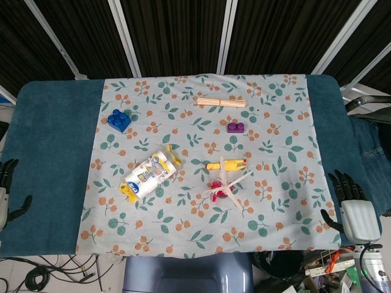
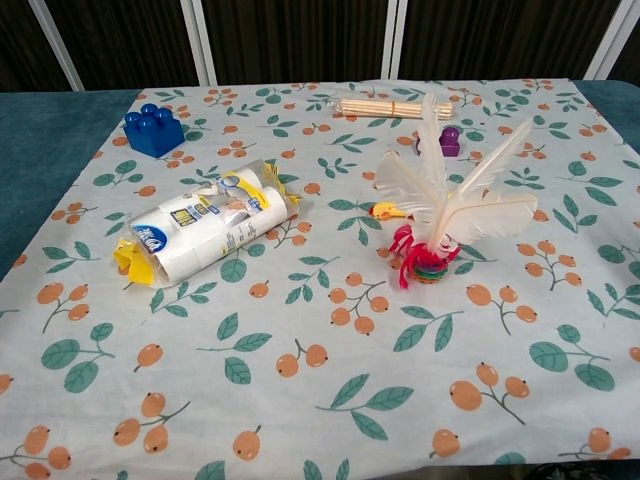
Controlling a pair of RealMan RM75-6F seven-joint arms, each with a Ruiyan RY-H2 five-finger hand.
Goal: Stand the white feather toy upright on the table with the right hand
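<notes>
The white feather toy (image 1: 223, 185) (image 2: 447, 205) stands upright on its red and rainbow base in the middle of the floral cloth, white feathers fanning upward. My right hand (image 1: 352, 208) is far off to the right, over the blue table edge, open with fingers spread and nothing in it. My left hand (image 1: 6, 193) sits at the left edge of the head view, open and empty. Neither hand shows in the chest view.
A yellow rubber chicken (image 1: 225, 165) lies just behind the toy. A packet of tissues (image 1: 148, 174) lies to the left, a blue brick (image 1: 120, 119) at far left, a purple brick (image 1: 236, 127) and a bundle of sticks (image 1: 220, 101) at the back.
</notes>
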